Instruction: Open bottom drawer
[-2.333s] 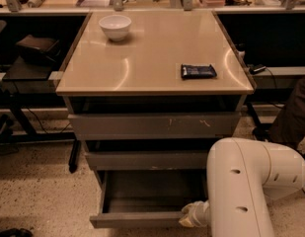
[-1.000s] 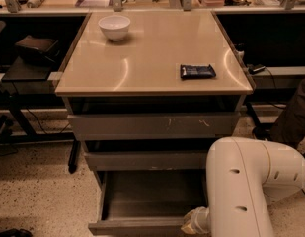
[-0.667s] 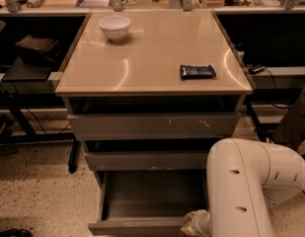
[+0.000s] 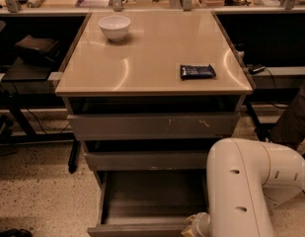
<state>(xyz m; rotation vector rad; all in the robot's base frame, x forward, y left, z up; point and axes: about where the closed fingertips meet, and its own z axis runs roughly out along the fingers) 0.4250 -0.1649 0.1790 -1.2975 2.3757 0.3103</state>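
As the bottom drawer [image 4: 152, 197] stood slightly farther out than before, the tool [image 4: 192, 228] sat at its front edge; whether it gripped could not be told.

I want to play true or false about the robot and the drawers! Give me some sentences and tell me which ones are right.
1. The bottom drawer is pulled out. True.
2. A white bowl sits on the cabinet top. True.
3. The dark packet lies inside the bottom drawer. False: it lies on the cabinet top, towards the right side.
4. The gripper is up beside the white bowl. False: it is low down, at the front right of the open bottom drawer.
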